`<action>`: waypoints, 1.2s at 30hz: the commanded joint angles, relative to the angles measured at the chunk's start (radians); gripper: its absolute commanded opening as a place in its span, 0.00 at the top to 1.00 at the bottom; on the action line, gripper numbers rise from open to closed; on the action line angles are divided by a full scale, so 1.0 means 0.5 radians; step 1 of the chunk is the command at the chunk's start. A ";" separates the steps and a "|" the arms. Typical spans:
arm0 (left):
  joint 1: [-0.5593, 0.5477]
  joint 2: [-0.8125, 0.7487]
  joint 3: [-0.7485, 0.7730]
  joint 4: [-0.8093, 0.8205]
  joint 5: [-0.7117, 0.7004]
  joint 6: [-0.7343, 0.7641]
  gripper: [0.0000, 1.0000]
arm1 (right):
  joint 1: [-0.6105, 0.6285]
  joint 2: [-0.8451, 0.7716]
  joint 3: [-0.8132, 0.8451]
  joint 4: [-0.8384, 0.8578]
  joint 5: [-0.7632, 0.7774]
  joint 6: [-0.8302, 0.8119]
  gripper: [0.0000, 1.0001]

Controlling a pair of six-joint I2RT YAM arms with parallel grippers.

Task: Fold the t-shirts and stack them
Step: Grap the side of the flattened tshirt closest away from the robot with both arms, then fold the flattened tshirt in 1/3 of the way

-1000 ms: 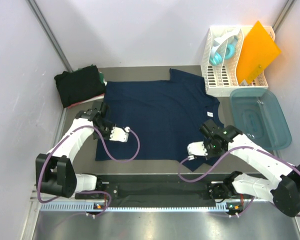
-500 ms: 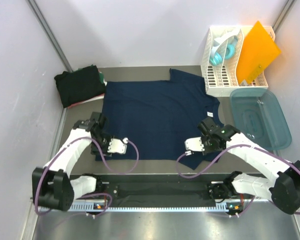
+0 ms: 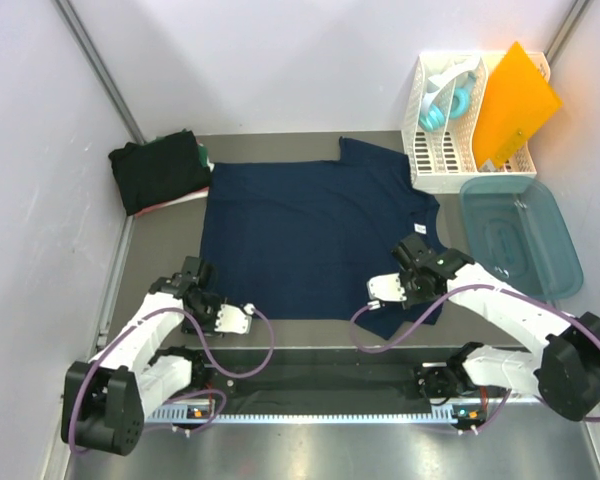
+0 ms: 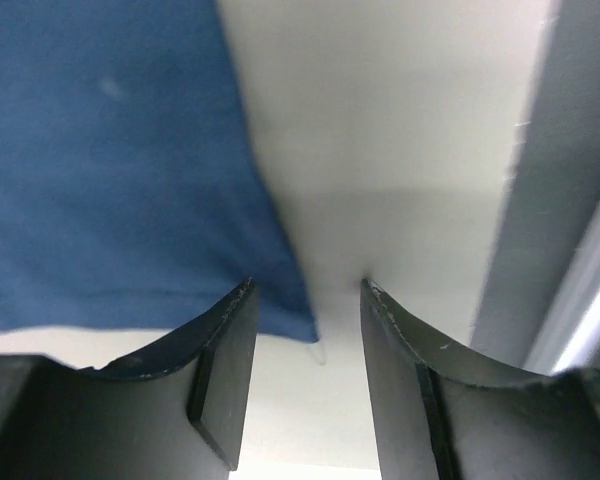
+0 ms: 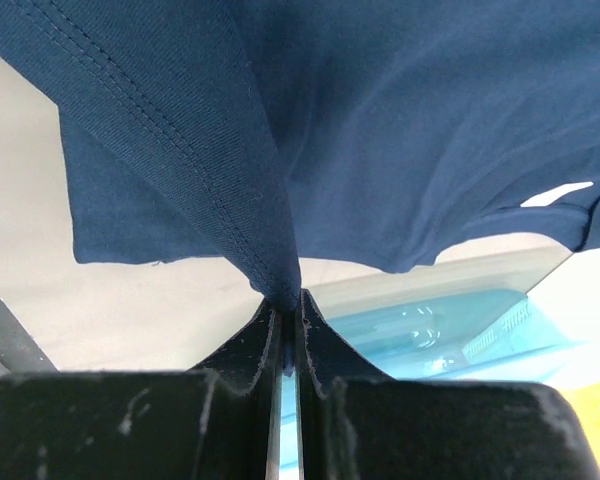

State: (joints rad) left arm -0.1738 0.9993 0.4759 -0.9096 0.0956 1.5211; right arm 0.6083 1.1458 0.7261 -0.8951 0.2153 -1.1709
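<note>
A navy blue t-shirt (image 3: 310, 235) lies spread flat across the middle of the table. My left gripper (image 3: 198, 290) stands open at its near left corner. In the left wrist view that corner (image 4: 285, 318) lies loose on the table between the spread fingers (image 4: 225, 370), held by neither. My right gripper (image 3: 412, 290) is shut on the shirt's near right edge. The right wrist view shows a stitched fold of navy cloth (image 5: 230, 190) pinched up between the closed jaws (image 5: 288, 305). Folded black and dark green t-shirts (image 3: 160, 170) sit stacked at the far left.
A white slotted rack (image 3: 445, 135) with an orange folder (image 3: 515, 105) stands at the far right. A teal plastic tub (image 3: 520, 235) sits just behind my right arm. A metal rail (image 4: 570, 220) runs along the table's left side.
My left gripper has opened, let go of the shirt's left edge and drawn back toward the near edge. The right gripper has shifted slightly left, still gripping the cloth.
</note>
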 commanded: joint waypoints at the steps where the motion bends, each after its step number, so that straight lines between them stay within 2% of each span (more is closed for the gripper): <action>1: -0.002 0.050 -0.123 0.325 -0.068 -0.011 0.50 | 0.001 0.028 0.069 0.066 -0.020 -0.008 1.00; 3: -0.002 0.094 -0.160 0.386 -0.084 -0.026 0.50 | -0.002 0.037 0.079 0.072 -0.020 0.004 1.00; 5: -0.002 0.158 -0.185 0.500 -0.114 -0.045 0.62 | -0.002 0.031 0.085 0.072 -0.010 0.010 1.00; 6: -0.002 0.179 -0.191 0.524 -0.117 -0.051 0.78 | -0.002 0.025 0.082 0.066 -0.007 0.010 1.00; 7: -0.002 0.213 -0.194 0.552 -0.127 -0.054 0.99 | -0.005 0.016 0.082 0.063 -0.001 0.010 1.00; 11: -0.002 0.259 -0.115 0.522 -0.124 -0.066 1.00 | -0.008 -0.021 0.112 -0.032 0.014 0.001 1.00; 17: 0.010 0.256 0.299 0.252 -0.038 -0.134 1.00 | -0.014 -0.067 0.333 -0.363 -0.075 -0.008 1.00; 21: 0.013 0.244 0.536 0.114 -0.004 -0.177 1.00 | -0.032 -0.104 0.370 -0.431 -0.032 -0.005 1.00; 27: 0.013 0.198 0.542 0.126 -0.074 -0.119 1.00 | -0.051 -0.217 0.238 -0.400 0.033 -0.033 1.00; 36: 0.108 0.311 0.598 0.181 -0.130 -0.051 1.00 | -0.158 -0.362 0.116 -0.345 0.164 -0.177 1.00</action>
State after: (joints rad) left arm -0.1471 1.1305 0.7376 -0.8242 0.0311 1.4654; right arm 0.5636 1.0096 0.8051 -1.0771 0.2436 -1.2037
